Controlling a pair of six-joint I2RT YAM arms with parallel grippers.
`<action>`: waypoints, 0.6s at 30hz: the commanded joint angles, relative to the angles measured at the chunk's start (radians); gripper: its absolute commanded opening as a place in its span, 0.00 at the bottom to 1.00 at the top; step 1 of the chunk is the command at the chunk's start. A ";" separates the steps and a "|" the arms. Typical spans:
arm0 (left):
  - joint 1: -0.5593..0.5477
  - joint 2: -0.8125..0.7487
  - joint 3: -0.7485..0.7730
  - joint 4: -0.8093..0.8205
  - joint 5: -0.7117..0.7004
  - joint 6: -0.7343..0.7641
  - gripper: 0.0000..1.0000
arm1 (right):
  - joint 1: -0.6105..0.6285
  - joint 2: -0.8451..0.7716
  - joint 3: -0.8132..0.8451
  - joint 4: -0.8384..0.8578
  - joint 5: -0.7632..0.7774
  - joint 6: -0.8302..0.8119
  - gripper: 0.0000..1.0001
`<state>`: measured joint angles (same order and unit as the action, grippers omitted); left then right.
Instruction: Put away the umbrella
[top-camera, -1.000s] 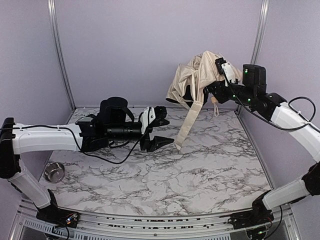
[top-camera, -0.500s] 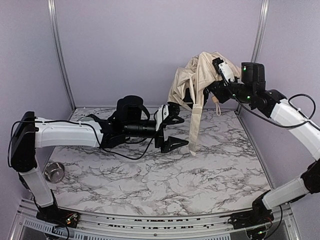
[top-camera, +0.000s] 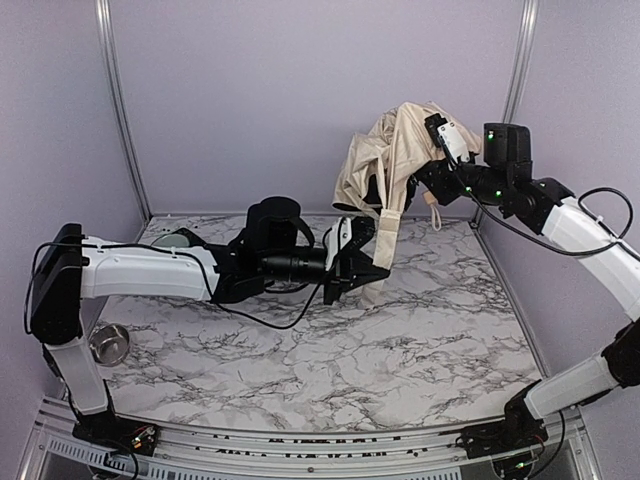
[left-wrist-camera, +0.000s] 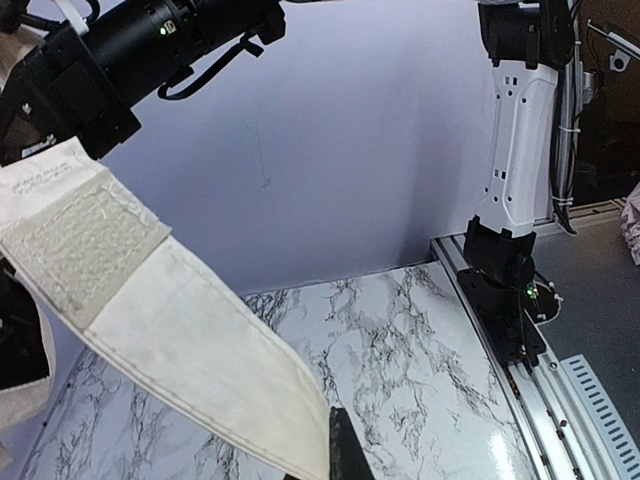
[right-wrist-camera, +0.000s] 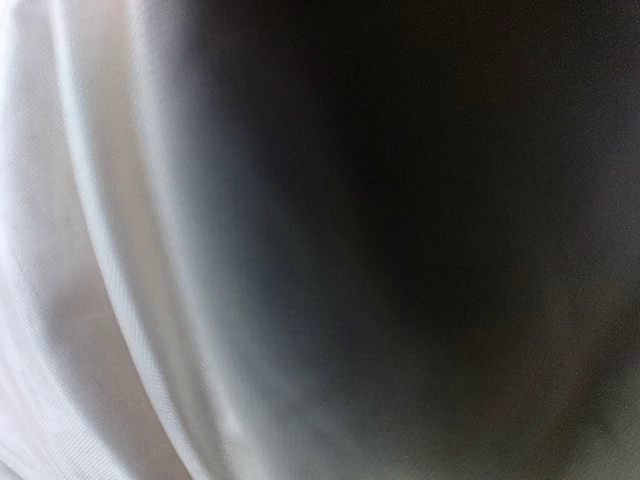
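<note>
We see only the soft, pale cream woven fabric of the umbrella (right-wrist-camera: 90, 260), which fills the whole frame and is so near the lens that it is blurred. Long, lighter folds run down the left side and curve toward the bottom. The centre and right sink into grey-black shadow, where we cannot make out any detail.

Readable text, labels, brands, numbers, signs: none.

Item 1. Strap (left-wrist-camera: 190, 340) of the umbrella (top-camera: 385, 160), left wrist view: one short line of small dark print along the edge, just beside the hook-and-loop patch (left-wrist-camera: 85, 240). It is tilted and too fine to make out.

Item 2. Front rail (top-camera: 300, 447) of the bench (top-camera: 420, 340), top view: a row of dark marks, too blurred to tell whether they are lettering.
</note>
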<state>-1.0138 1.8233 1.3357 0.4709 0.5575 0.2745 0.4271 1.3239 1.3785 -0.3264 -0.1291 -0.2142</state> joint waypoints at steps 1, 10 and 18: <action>0.020 -0.099 -0.107 0.023 0.012 0.030 0.00 | -0.009 -0.049 0.071 0.027 -0.003 0.015 0.00; 0.130 -0.320 -0.368 -0.107 -0.084 0.200 0.00 | -0.030 -0.090 0.115 -0.060 -0.082 -0.051 0.00; 0.236 -0.165 -0.299 -0.217 -0.145 0.281 0.00 | 0.045 -0.193 0.035 -0.041 -0.518 -0.165 0.00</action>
<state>-0.8387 1.5810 1.0103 0.3748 0.4404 0.4999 0.4320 1.1923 1.3956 -0.4461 -0.4526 -0.3050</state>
